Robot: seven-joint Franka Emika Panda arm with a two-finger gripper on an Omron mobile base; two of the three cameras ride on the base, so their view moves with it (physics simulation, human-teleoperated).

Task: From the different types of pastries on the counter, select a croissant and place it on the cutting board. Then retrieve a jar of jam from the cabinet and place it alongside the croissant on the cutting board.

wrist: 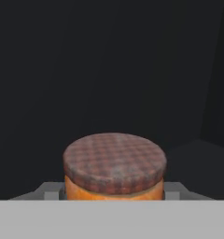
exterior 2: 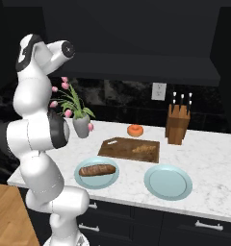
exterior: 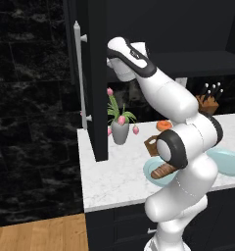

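Gripper (wrist: 115,198) flanks jar of jam (wrist: 115,165), grip unclear; white marble counter (exterior 2: 204,149), black cabinet (exterior: 97,73).

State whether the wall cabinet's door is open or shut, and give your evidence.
Open. The cabinet door swings out over the counter, its edge toward the camera, and the arm reaches past it inside.

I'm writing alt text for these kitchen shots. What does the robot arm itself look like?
The arm is built of glossy white, rounded segments joined by dark grey to black bands at the joints, with round dark caps on their sides. No cables are visible. In the hand view the gripper shows as small grey finger tips.
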